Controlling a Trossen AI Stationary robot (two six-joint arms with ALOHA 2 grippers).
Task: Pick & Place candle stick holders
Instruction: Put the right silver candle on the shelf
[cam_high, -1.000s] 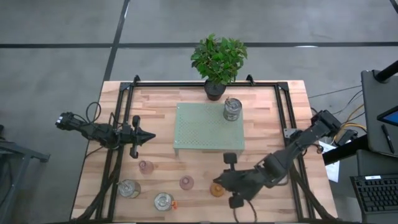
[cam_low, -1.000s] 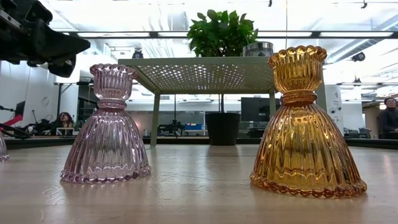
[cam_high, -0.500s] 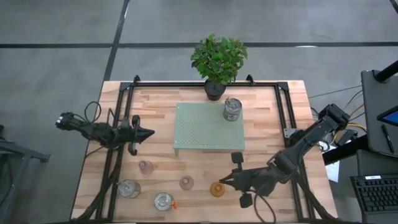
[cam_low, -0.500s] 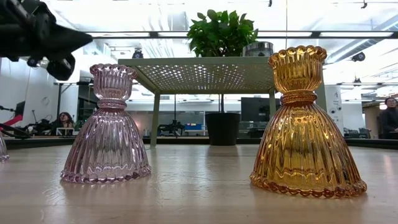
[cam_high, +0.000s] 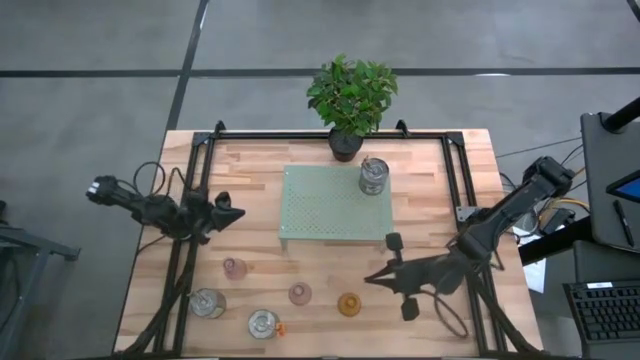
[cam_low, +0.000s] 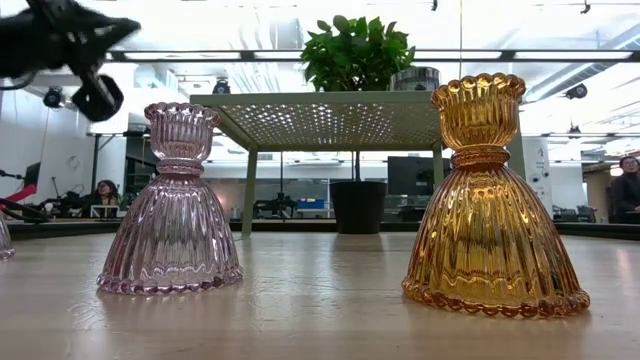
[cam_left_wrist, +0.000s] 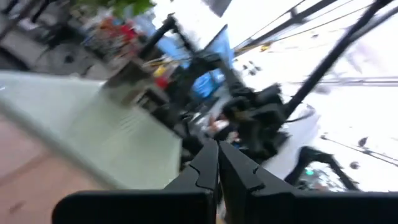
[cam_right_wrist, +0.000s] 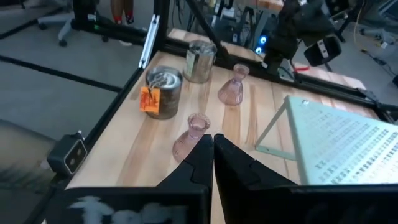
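Three holders stand along the near edge, the amber holder (cam_high: 349, 304) rightmost and a tin on the rack (cam_high: 335, 203), so the closed, empty right gripper (cam_high: 372, 277) should open, then descend squarely over amber's narrow neck; left gripper (cam_high: 238, 212) waits closed.

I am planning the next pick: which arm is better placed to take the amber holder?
Probably the right. In the high view the right gripper hangs just beside the amber holder, fingers shut. The left gripper is over the table's left side, nearer a pink holder.
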